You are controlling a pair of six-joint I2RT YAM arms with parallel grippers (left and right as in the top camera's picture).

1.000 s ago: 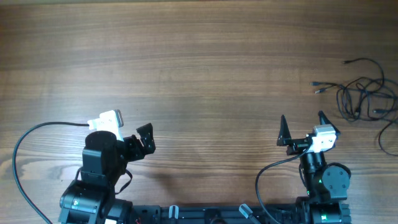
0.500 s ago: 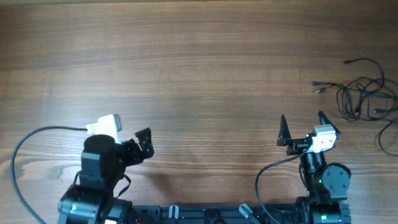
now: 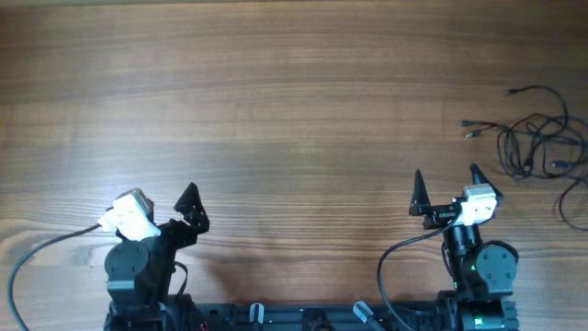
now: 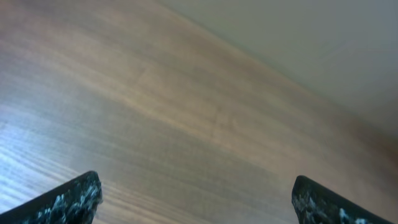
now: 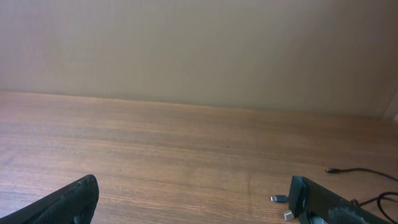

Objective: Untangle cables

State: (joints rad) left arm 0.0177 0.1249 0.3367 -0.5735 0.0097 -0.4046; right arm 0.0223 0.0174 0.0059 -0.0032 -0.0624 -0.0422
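Two tools stood spread and empty, your right tool (image 3: 447, 188) and your left tool (image 4: 199, 198). Well ahead and right of the right tool, the cables (image 3: 537, 138) lay heaped on the desk (image 3: 294, 92): probably light, limp and slippery, best pinched beside a plug (image 3: 467, 134). You couldn't read the crossings; the frame cut off the heap's right side.

The desk (image 3: 294, 110) is warm brown wood, streaked along its length with fine darker grain. The cables (image 3: 537, 138) are black and their plugs (image 5: 278, 199) are silvery grey. The jaws of the left gripper (image 4: 196, 196) are black flecked with pale speckles. Those of the right gripper (image 3: 446, 179) look plain black. The left wrist block (image 3: 129, 217) and right wrist block (image 3: 478, 204) are white. The wall (image 5: 199, 50) is flat beige.
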